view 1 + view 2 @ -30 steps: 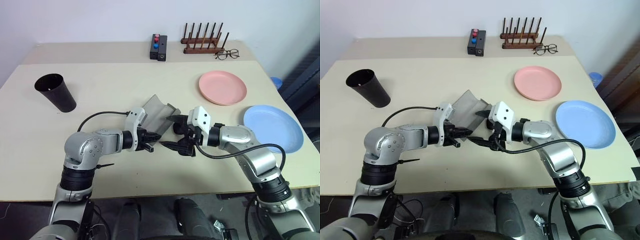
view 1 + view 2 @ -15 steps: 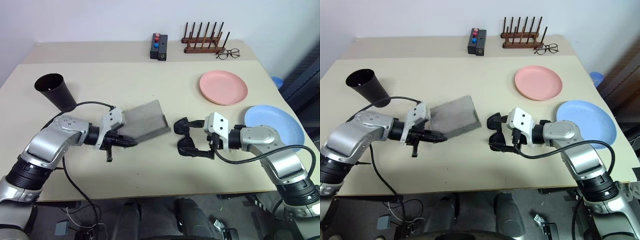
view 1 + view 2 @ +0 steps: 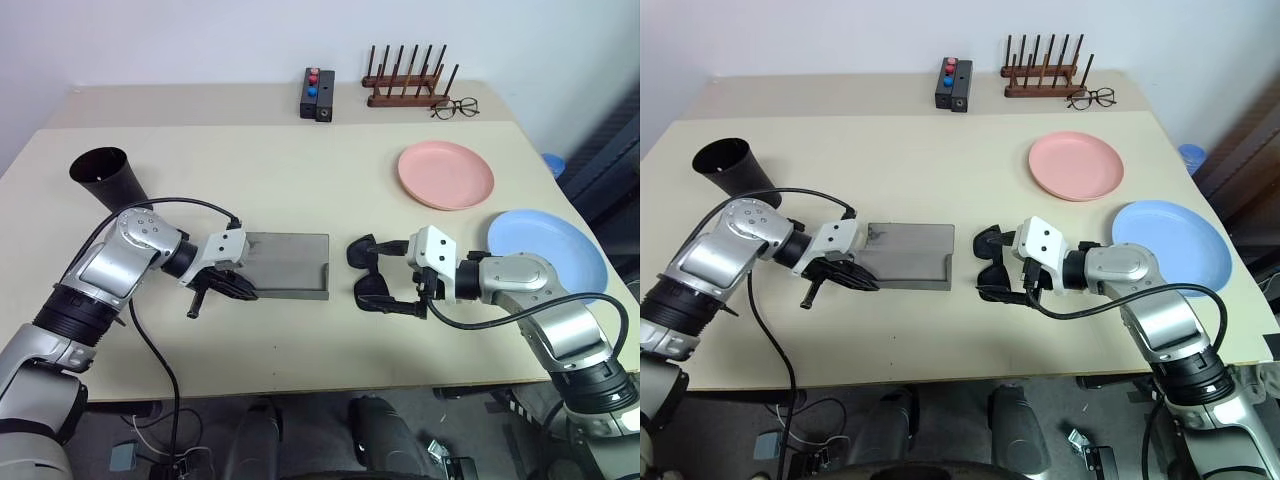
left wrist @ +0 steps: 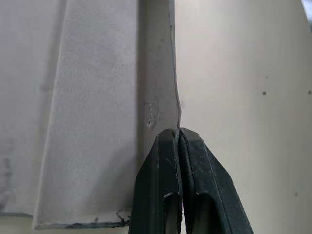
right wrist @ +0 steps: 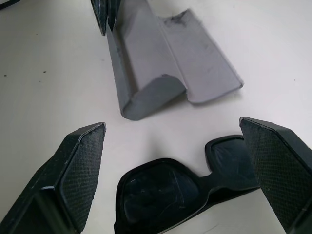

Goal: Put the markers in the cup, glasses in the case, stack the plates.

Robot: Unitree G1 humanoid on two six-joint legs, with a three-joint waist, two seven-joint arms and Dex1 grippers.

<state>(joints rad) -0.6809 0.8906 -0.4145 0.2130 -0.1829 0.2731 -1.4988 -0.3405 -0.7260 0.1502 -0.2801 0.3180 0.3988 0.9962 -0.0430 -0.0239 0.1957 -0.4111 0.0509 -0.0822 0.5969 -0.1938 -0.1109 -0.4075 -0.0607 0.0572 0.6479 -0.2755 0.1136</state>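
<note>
Our left gripper (image 3: 232, 287) is clenched on the thin front edge of the grey case (image 3: 285, 265), which lies flat on the table (image 3: 300, 170) with its open end toward the left. Our right gripper (image 3: 382, 275) stands spread wide around the black glasses (image 3: 366, 270), which sit on the table just right of the case. The black cup (image 3: 108, 182) stands far left; the pink plate (image 3: 446, 174) and blue plate (image 3: 546, 254) lie apart on the right.

Bare table (image 3: 300, 190) btwn cup (image 3: 108, 180) & pink plate (image 3: 446, 175).
</note>
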